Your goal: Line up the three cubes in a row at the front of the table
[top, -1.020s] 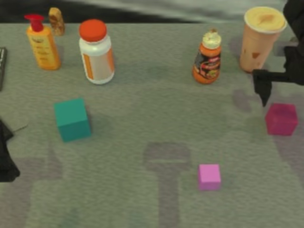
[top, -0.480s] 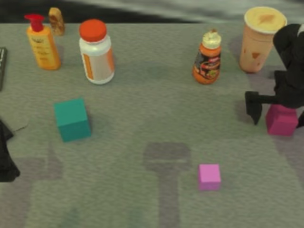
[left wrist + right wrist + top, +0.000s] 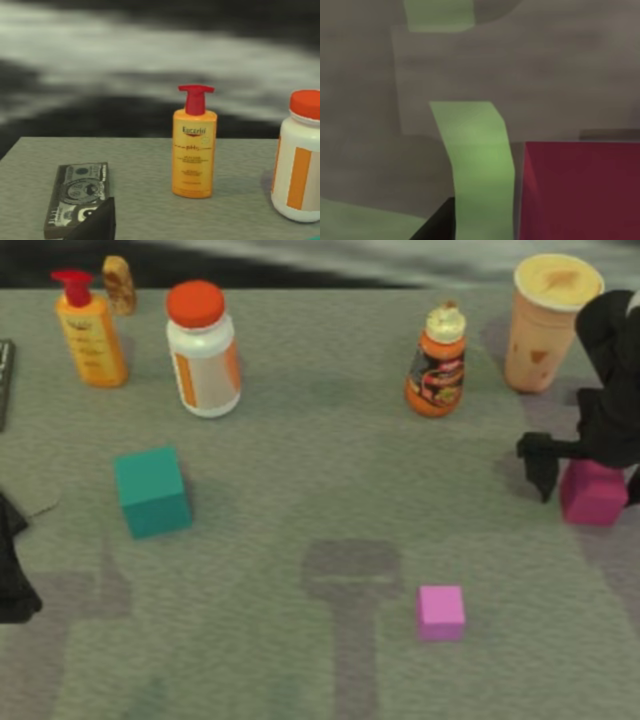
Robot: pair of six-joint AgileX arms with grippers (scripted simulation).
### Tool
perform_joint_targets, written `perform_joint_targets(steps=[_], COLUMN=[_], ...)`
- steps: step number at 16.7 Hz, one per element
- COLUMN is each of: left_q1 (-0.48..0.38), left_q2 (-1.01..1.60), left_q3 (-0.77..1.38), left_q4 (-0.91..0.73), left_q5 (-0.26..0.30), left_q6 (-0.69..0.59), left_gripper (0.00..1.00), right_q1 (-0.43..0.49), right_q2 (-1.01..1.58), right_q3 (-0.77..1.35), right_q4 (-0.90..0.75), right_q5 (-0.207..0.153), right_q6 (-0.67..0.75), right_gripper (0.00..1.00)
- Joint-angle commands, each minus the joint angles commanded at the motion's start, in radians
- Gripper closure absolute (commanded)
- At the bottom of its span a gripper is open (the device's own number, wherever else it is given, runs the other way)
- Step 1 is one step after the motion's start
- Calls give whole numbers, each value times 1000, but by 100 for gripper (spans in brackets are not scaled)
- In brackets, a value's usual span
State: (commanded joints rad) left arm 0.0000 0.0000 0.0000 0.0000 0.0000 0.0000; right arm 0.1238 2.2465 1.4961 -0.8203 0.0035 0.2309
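The right end effector [image 3: 590, 465] hung low over the dark magenta cube [image 3: 593, 494] at about three o'clock on the surface [image 3: 320, 470], its fingers spread apart, one finger [image 3: 541, 462] down just beside the cube's left face and the other lost at the picture's edge. The cube sat flat between them, not pinched. In the right wrist view the magenta cube [image 3: 580, 190] filled the lower corner close up. The teal cube [image 3: 151, 491] lay well apart at nine o'clock, and the small light pink cube [image 3: 441, 612] sat at about five o'clock, nearer the front. Along the back, from eleven to one o'clock, stood a yellow pump bottle [image 3: 89, 330], a white jar [image 3: 203, 348], an orange bottle [image 3: 437, 361] and a cup [image 3: 548, 318]. The left arm [image 3: 14, 565] waited at the left edge; whether its end effector was open, I could not tell.
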Motion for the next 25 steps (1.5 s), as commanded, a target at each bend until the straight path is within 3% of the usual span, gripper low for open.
perform_joint_targets(steps=[7, 17, 25], left_q1=[0, 0, 0], left_q2=[0, 0, 0], left_q3=[0, 0, 0], left_q4=[0, 0, 0], left_q5=[0, 0, 0], left_q6=[0, 0, 0], left_gripper=[0, 0, 0], right_q1=[0, 0, 9], right_q2=[0, -25, -119], right_q3=[0, 10, 143], right_q4=[0, -13, -242], right_q5=[0, 5, 4], right_q6=[0, -2, -5], right_gripper=[98, 100, 100])
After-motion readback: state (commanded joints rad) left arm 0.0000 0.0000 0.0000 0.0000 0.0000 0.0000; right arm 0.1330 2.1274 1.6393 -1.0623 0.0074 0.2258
